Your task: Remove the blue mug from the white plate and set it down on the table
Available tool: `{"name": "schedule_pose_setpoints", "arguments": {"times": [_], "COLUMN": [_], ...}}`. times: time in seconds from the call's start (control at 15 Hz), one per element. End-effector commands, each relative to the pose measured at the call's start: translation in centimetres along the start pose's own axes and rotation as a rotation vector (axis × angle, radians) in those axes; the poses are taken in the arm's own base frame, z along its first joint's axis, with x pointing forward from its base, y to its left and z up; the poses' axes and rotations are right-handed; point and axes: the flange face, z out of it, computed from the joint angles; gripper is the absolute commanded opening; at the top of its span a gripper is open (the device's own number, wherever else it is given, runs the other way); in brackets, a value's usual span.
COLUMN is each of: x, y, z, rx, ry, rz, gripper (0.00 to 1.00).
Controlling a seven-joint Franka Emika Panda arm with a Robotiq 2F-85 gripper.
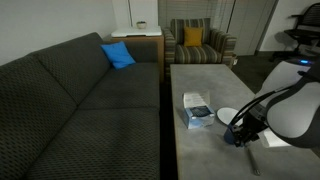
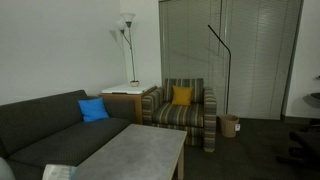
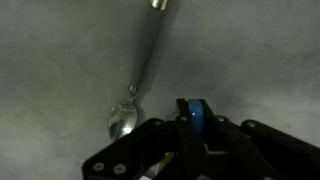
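In an exterior view my gripper (image 1: 240,131) hangs low over the grey table (image 1: 200,75), just off the near edge of the white plate (image 1: 227,115). The plate looks bare. A bit of blue shows at the jaws there, the blue mug (image 1: 236,137). In the wrist view my gripper (image 3: 195,107) is shut on the blue mug (image 3: 196,121), with a thin blue wall pinched between the two dark fingers. Only that part of the mug shows. I cannot tell whether the mug touches the table.
A metal spoon (image 3: 135,90) lies on the table just ahead of the jaws. A white-and-blue box (image 1: 196,110) lies beside the plate and also shows in an exterior view (image 2: 56,172). A dark sofa (image 1: 70,110) runs along the table. A striped armchair (image 2: 185,108) stands beyond the table.
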Motion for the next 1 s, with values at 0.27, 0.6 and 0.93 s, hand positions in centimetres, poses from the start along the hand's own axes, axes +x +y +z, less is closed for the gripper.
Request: {"name": "schedule_pose_setpoints", "arguments": {"times": [0.27,0.6,0.93], "x": [-1.6,-2.1,-1.2], "y": [-2.2,-2.4,-3.2], "z": [-0.6,1.3,1.6], "rx": [-0.022,-0.074,-0.112], "ry": [-0.057,-0.162,-0.174], "rz": [-0.054,-0.062,-0.067], "gripper": [0.03,0.03,0.03]}}
